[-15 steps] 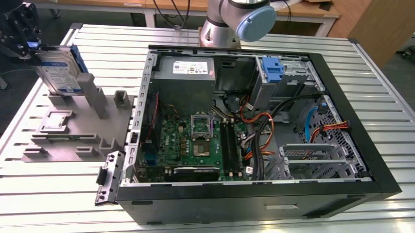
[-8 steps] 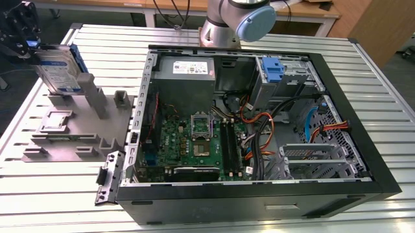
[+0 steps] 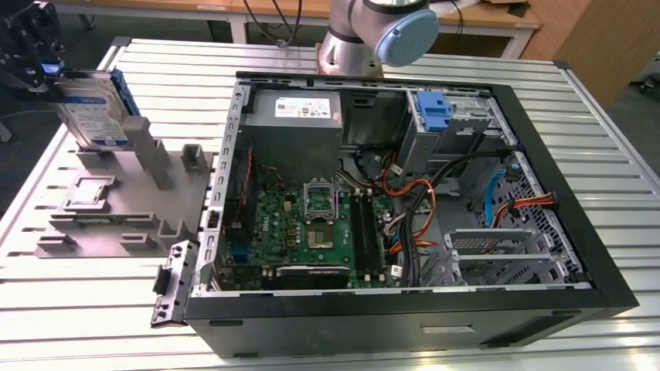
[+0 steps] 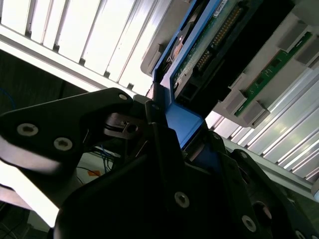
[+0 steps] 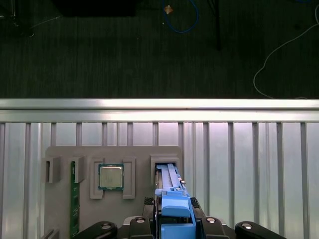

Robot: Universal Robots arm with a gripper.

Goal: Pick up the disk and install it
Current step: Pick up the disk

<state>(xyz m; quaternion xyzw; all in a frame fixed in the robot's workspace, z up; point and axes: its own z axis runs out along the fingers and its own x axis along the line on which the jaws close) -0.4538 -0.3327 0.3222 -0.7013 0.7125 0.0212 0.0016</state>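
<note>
The disk (image 3: 91,112), a silver drive with a white-and-blue label in a blue carrier, stands on edge at the exterior view's far left. Its lower end sits at the slot of the grey holder block (image 3: 113,201). My gripper (image 3: 46,73) grips its upper end from above. In the first wrist view the blue carrier end of the disk (image 5: 174,211) lies between the black fingers of the gripper (image 5: 175,221), above the holder block's slot (image 5: 167,162). The second wrist view shows the gripper (image 4: 174,134) clamped on the blue frame, with the disk's green circuit side (image 4: 209,45) beyond.
An open computer case (image 3: 577,232) lies to the exterior view's right of the holder, with a metal drive bay (image 3: 469,108) and a fixed blue bracket (image 3: 433,112) at its far end. The holder also carries a processor (image 5: 110,177) and a memory stick (image 5: 75,209). The slatted table edge (image 5: 159,103) is nearby.
</note>
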